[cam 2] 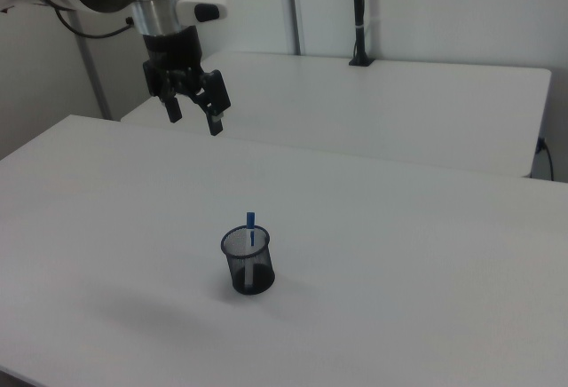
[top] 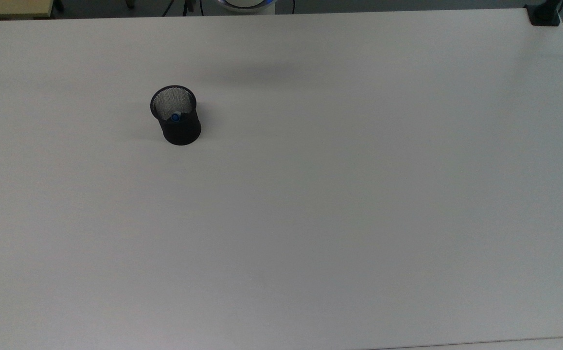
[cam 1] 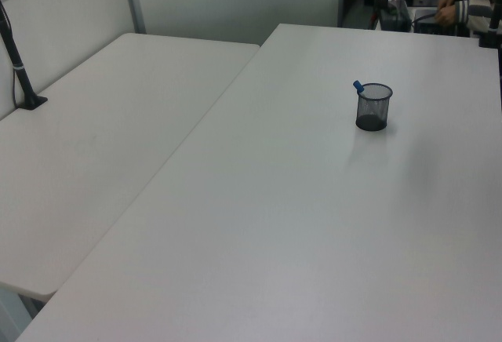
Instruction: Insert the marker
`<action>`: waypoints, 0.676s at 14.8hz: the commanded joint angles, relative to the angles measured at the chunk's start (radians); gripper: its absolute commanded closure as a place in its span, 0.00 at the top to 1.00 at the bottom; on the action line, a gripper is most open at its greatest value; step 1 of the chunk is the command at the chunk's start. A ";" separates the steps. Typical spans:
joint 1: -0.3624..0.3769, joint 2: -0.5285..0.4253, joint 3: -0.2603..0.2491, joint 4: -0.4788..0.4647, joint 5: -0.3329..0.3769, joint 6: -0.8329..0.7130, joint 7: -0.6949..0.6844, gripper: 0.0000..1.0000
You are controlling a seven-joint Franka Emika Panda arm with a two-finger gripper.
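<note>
Cup (cam 2: 248,263) of black mesh stood upright on table (cam 2: 399,254), holding things steady | marker (cam 2: 251,236) sat inside cup, leaning on its rim, long axis near vertical, blue end up and poking above rim; insertion looked complete | gripper (cam 2: 195,114) hung well above and behind cup, fingers spread, empty

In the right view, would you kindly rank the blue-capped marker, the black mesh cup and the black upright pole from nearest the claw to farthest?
1. Blue-capped white marker, upright, lower middle.
2. Black mesh cup, around it; nearly tied.
3. Black upright pole, top, on the rear table.
</note>
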 commanded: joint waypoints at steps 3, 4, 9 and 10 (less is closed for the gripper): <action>0.040 0.031 -0.031 0.032 0.012 0.021 0.000 1.00; 0.040 0.034 -0.031 0.032 0.008 0.049 -0.010 1.00; 0.050 0.051 -0.033 0.032 -0.003 0.063 -0.095 1.00; 0.052 0.051 -0.033 0.032 -0.006 0.063 -0.095 1.00</action>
